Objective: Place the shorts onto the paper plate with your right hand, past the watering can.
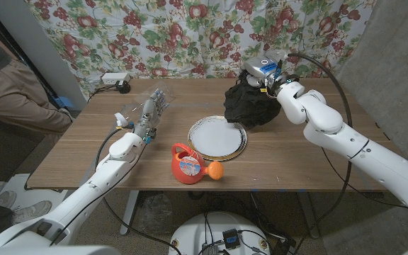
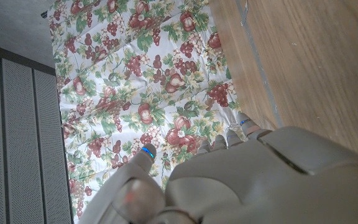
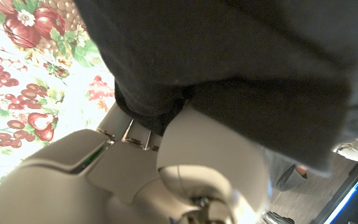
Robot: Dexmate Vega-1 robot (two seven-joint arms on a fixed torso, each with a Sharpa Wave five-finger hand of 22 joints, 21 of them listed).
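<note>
The black shorts [image 1: 248,106] are bunched up at the far right of the table, just behind the paper plate [image 1: 217,137]. My right hand [image 1: 264,73] is on top of the bundle and grips its upper part; in the right wrist view the dark shorts [image 3: 241,68] drape over my right hand [image 3: 166,168], and its fingers [image 3: 135,130] go into the cloth. I cannot tell whether the lower edge of the shorts still touches the table. The orange watering can [image 1: 188,164] stands at the front, left of the plate. My left hand [image 1: 149,113] is over the table's left half, fingers apart, holding nothing.
A fruit-print curtain [image 1: 190,35] hangs behind the table. A power strip [image 1: 113,78] lies at the far left corner. A person [image 1: 2,71] sits at the picture's left edge. Bare wood [image 2: 316,62] lies beside my left hand [image 2: 253,180].
</note>
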